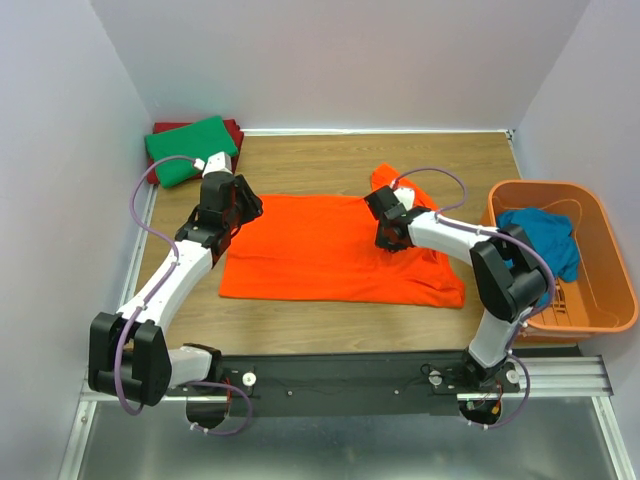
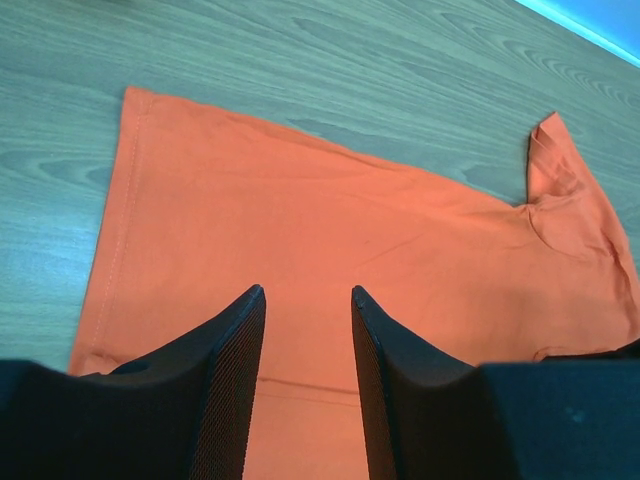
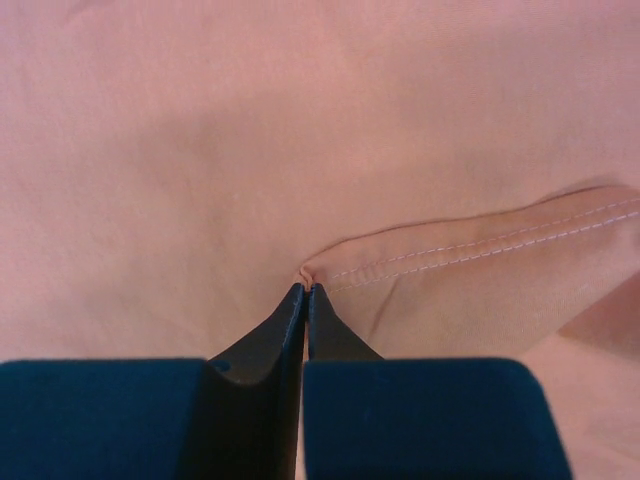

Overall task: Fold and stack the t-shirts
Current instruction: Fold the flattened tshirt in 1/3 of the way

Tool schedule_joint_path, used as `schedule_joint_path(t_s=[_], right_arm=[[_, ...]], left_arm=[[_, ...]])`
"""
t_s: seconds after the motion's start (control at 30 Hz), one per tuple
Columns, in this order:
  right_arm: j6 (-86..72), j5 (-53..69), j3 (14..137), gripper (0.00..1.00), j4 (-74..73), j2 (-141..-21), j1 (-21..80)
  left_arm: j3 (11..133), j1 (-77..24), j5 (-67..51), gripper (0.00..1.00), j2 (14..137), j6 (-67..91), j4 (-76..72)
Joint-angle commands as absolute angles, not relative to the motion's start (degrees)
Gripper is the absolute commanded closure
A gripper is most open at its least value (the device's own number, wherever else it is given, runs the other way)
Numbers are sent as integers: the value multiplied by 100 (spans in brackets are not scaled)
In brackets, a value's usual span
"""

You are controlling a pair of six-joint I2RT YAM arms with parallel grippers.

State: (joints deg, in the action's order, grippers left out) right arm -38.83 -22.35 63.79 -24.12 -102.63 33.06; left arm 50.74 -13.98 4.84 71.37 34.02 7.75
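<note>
Clamped on just a hem folded in over the body of the orange t-shirt (image 1: 330,250), the right gripper (image 3: 303,292) could lose that thin pinch on lifting, while the left gripper (image 2: 305,295) hangs open at nine o'clock.

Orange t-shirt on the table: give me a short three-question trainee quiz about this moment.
1. True or false: the right gripper is shut on a hem of the orange t-shirt spread on the table.
2. Fill in: the folded green t-shirt rests on a ____ t-shirt.
3. Where does the teal t-shirt lie? A) on the table B) in the orange basket C) on the green t-shirt
Key: 1 true; 2 dark red; 3 B.
</note>
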Motion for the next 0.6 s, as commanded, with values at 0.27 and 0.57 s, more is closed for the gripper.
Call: schedule_joint_path(t_s=[0.27, 0.57], right_arm=[[-3929, -2935, 6135, 96, -2127, -9413, 3533], [-3797, -2611, 6091, 93, -1960, -9800, 3683]], left_arm=[[4922, -1380, 246, 53, 7154, 3349, 624], [4904, -1380, 202, 54, 7163, 3314, 624]])
